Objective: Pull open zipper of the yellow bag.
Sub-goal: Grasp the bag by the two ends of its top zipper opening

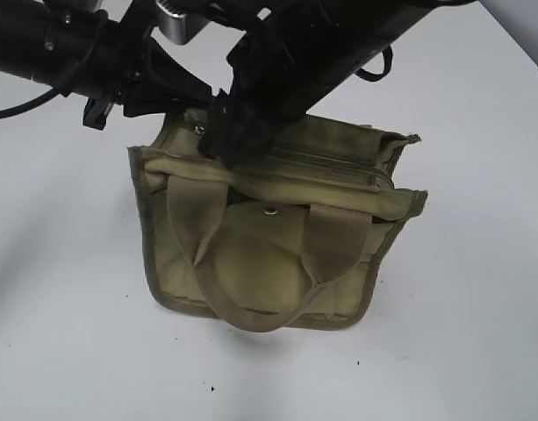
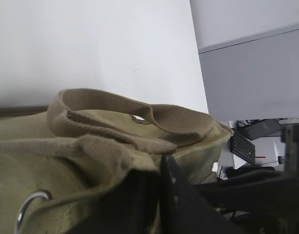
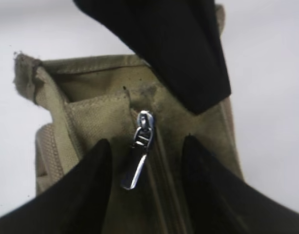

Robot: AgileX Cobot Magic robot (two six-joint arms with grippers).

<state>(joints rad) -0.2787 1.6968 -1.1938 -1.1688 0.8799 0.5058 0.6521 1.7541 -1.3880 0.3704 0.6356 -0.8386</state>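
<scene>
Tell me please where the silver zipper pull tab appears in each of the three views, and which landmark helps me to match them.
Exterior view: left of centre, the pull tab shows as a small glint by the gripper fingers; the arms cover the left part of the zipper.
Left wrist view: not in it; only canvas, a handle and a metal ring show.
Right wrist view: centre, the pull tab hangs between the right tool's two dark fingers.
Shared landmark: the yellow bag, its olive canvas in every view.
</scene>
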